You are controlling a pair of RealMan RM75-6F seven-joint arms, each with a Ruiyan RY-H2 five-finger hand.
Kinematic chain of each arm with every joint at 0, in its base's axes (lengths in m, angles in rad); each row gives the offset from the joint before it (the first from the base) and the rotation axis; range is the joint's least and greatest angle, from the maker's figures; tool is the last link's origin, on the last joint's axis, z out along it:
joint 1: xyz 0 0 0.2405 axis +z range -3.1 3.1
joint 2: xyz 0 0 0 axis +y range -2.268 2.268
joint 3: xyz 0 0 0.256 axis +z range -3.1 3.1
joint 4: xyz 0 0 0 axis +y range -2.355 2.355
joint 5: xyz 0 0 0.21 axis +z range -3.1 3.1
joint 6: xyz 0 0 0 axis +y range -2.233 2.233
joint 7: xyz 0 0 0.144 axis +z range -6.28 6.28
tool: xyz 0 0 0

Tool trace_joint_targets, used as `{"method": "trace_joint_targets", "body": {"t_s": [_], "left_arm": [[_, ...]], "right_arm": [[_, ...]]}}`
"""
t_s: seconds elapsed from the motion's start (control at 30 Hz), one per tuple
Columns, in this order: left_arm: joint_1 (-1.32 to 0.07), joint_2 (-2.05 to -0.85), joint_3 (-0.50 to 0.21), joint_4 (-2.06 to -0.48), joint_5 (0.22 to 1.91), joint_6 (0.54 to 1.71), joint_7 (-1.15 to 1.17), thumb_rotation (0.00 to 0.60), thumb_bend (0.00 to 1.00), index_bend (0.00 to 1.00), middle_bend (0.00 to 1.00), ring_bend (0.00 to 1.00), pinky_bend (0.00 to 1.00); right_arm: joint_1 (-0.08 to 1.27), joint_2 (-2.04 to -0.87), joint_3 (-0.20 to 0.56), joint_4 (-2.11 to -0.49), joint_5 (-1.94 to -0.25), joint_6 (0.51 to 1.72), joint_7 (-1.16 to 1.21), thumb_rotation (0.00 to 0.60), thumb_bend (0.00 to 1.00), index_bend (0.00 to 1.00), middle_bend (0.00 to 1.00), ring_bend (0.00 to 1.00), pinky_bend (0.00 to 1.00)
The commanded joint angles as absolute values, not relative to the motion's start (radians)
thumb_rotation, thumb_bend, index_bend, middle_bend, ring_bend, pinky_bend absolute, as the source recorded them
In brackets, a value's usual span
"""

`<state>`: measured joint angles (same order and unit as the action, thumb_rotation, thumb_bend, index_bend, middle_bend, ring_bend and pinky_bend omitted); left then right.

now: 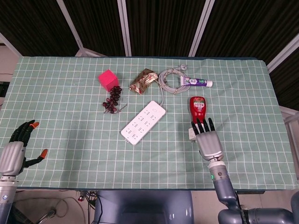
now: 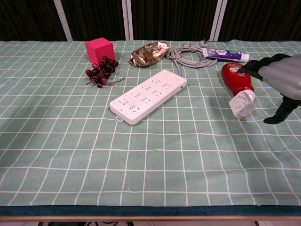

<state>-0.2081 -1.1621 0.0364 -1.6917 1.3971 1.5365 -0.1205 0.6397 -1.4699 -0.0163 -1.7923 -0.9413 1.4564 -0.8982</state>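
Though it is lying free on the desk (image 1: 243, 93), the small white plug adapter (image 2: 241, 104) is sitting just under the spread fingertips of the right hand (image 1: 208, 141), touching the white cap end of the red ketchup bottle (image 1: 197, 108) on the right side of the green checked cloth. Being a compact block of hard plastic, it is probably going to feel light and stiff, with smooth faces that may be slipping a little under hard fingertips; pinching it across two opposite flat sides, away from any prongs, is looking like the surest hold. It is tilting slightly against the bottle cap in the chest view, so pushing on it may be nudging the bottle as well. The right hand is hanging released above it, fingers apart and gripping nothing, thumb pointing down toward the cloth in the chest view. The left hand (image 1: 16, 147) is hovering over the near left corner of the desk, also released and holding nothing. Further out, a white power strip (image 1: 143, 122) is lying diagonally near the middle. Behind it, a coiled grey cable (image 1: 169, 79) is resting just beside a toothpaste tube (image 1: 197, 82), with a crumpled gold wrapper (image 1: 143, 80), a bunch of dark grapes (image 1: 112, 99) and a pink cube (image 1: 108, 80) trailing leftward.
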Motion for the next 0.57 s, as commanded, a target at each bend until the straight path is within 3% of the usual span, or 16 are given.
{"method": "trace_joint_targets", "body": {"t_s": [0.03, 0.3, 0.57], "left_arm": [[-0.176, -1.160, 0.058, -1.654, 1.426, 1.569, -0.127, 0.600, 0.24, 0.12, 0.04, 0.00, 0.07], [-0.114, -1.151, 0.086, -1.562, 1.469, 1.631, -0.105, 0.600, 0.06, 0.00, 0.00, 0.00, 0.01], [-0.069, -1.149, 0.084, -1.499, 1.489, 1.676, -0.139, 0.600, 0.04, 0.00, 0.00, 0.00, 0.00]], "right_arm": [[0.549, -1.387, -0.095, -1.839, -1.073, 1.524, -0.758, 0.600, 0.23, 0.00, 0.00, 0.00, 0.00], [0.376, -1.245, -0.219, -1.810, -1.244, 1.625, -0.419, 0.600, 0.22, 0.00, 0.00, 0.00, 0.00], [0.252, -1.184, -0.268, -1.619, -1.380, 1.706, -0.124, 0.600, 0.19, 0.00, 0.00, 0.00, 0.00]]}}
